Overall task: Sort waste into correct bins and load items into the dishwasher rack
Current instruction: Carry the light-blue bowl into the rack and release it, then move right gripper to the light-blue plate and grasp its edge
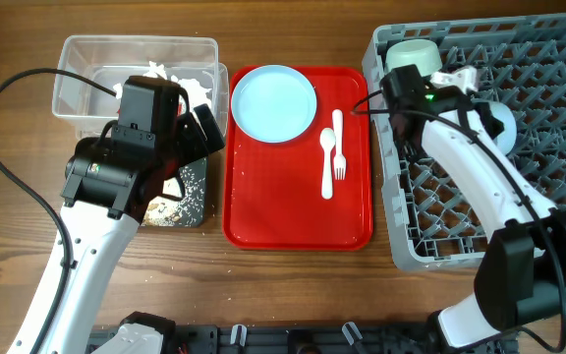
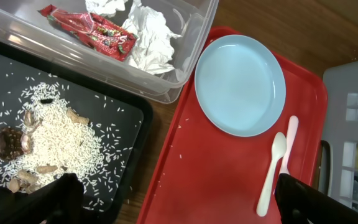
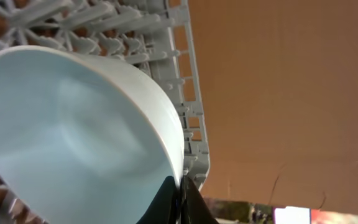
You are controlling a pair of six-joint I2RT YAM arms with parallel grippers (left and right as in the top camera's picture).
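Pale green and glossy, the bowl (image 3: 73,137) was near the middle of the grey rack (image 3: 188,93). Your right gripper (image 3: 180,190) was closed tight on its rim, one finger inside the wall and one outside. Whether the bowl rested on the pegs or hung clear of them could not be judged.

Your left gripper (image 2: 176,183) was spread fully and held nothing. It hovered over the seam between the black tray (image 2: 129,112) and the red tray. The light blue plate (image 2: 240,84) lay ahead of it, and the white spoon (image 2: 272,171) and fork (image 2: 289,140) lay side by side nearer its right finger.

Overhead, your left arm (image 1: 116,182) covered most of the black tray. From the left wrist, the fork's tines could not be made out and the rack was cut off at the frame edge.

Loose white grains and nut-like scraps (image 2: 55,134) lay scattered on the black tray. The clear tub (image 2: 191,43) held a shiny red wrapper (image 2: 95,30) and crumpled white tissue (image 2: 151,34).
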